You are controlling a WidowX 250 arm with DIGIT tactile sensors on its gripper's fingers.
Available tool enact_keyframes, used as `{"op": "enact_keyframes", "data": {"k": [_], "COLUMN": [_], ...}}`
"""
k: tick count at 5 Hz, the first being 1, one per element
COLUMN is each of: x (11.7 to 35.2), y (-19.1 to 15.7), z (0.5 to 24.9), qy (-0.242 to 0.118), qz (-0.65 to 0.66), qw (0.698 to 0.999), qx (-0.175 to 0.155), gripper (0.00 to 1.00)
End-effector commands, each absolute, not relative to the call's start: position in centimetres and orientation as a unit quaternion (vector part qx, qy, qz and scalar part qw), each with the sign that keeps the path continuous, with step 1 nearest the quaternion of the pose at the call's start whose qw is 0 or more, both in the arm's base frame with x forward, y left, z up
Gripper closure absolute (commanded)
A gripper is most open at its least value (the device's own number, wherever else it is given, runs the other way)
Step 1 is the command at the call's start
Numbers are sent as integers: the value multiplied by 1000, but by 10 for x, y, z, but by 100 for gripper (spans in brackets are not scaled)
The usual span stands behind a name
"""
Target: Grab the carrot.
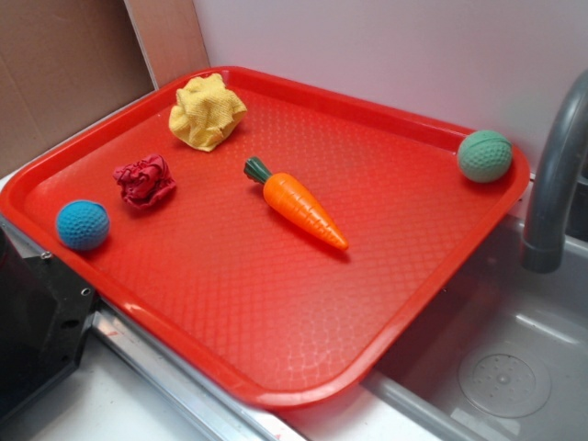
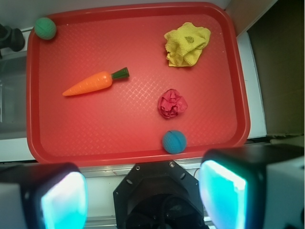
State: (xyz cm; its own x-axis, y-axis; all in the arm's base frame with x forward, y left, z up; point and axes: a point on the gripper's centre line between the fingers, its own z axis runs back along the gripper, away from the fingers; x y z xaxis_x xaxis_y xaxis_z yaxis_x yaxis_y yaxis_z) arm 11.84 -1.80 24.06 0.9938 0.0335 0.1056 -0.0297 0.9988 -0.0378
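Observation:
The orange carrot (image 1: 301, 207) with a dark green stem cap lies flat near the middle of the red tray (image 1: 303, 367), tip toward the sink side. In the wrist view the carrot (image 2: 90, 83) lies far ahead on the tray (image 2: 143, 155), left of centre. My gripper (image 2: 143, 198) is open, its two cyan pads wide apart with nothing between them. It hangs high above the robot base, short of the tray's near edge. The gripper does not show in the exterior view.
On the tray lie a yellow crumpled cloth (image 1: 207, 110), a dark red crumpled cloth (image 1: 144, 180), a blue ball (image 1: 82, 225) and a green ball (image 1: 484, 155). A grey faucet (image 1: 556, 175) and a sink basin (image 1: 505, 367) are at the right. The black robot base (image 1: 37, 322) is at the left.

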Motion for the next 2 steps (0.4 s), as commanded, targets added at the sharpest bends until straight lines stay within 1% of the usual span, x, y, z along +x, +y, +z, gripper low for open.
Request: {"op": "enact_keyframes", "data": {"k": [1, 2], "x": [118, 127], "y": [-18, -17], "z": [241, 238], "qy": [-53, -45], "qz": [16, 28], "qw": [998, 998], "qx": [-18, -16], "gripper": [0, 0]}}
